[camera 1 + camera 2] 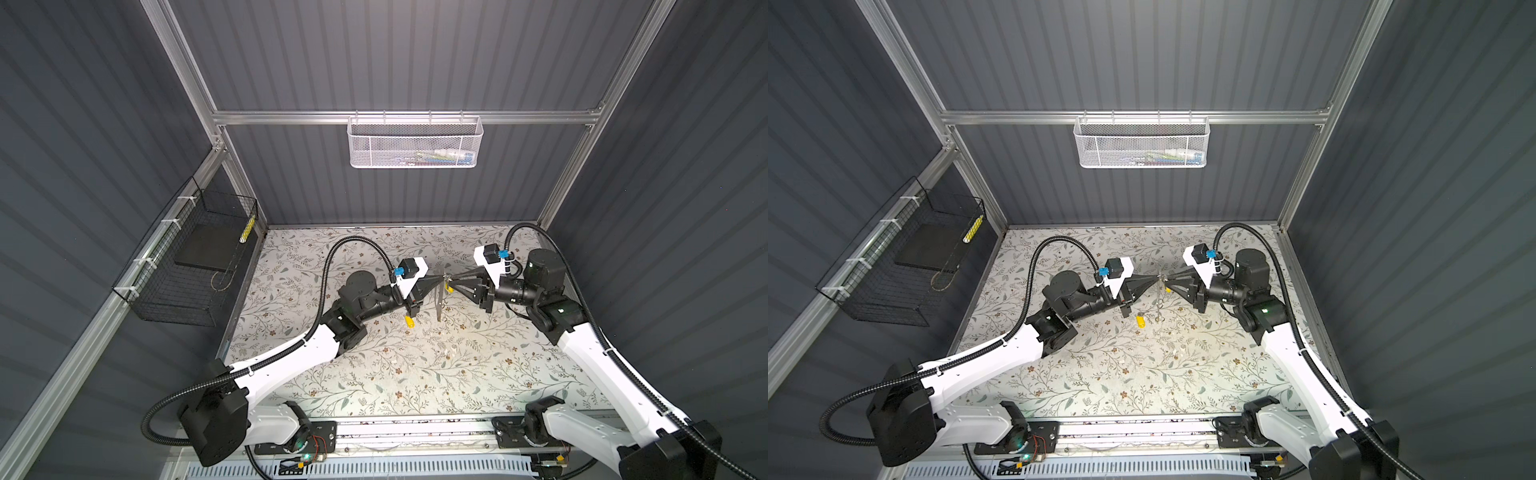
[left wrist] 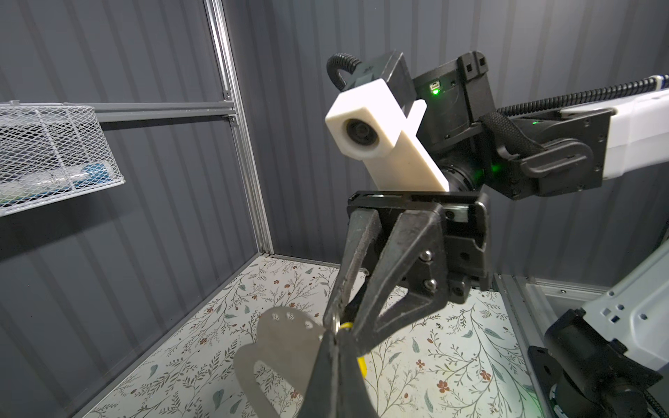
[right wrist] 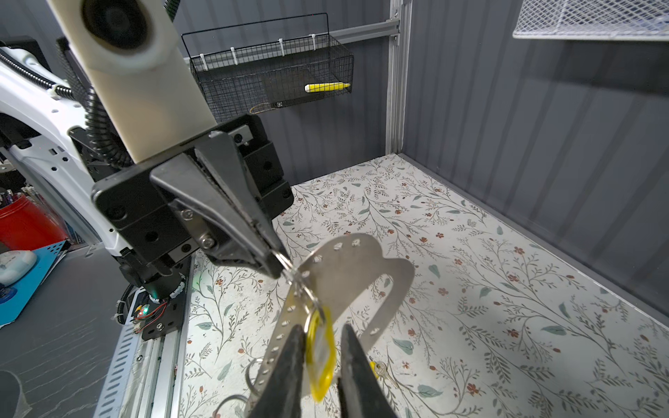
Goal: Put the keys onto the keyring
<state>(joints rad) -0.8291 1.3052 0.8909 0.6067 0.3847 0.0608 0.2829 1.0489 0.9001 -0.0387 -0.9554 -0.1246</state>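
The keyring (image 3: 347, 267), a flat grey metal loop with small holes along its rim, hangs in mid air above the table, edge-on in both top views (image 1: 440, 299) (image 1: 1159, 299). My left gripper (image 2: 335, 334) (image 1: 442, 277) is shut on its top edge, where a thin wire ring (image 3: 287, 262) sits. One of the keys, a yellow tag (image 3: 320, 354), hangs by its ring at the loop. My right gripper (image 3: 322, 327) (image 1: 448, 284) is closing on this tag from both sides. The other yellow key (image 1: 409, 321) (image 3: 376, 369) lies on the table below the left arm's wrist.
Loose wire rings (image 3: 253, 369) show by the loop's lower end. The floral table (image 1: 415, 374) is walled on three sides. A white mesh basket (image 1: 415, 143) hangs on the back rail, and a black wire basket (image 1: 191, 266) on the left wall.
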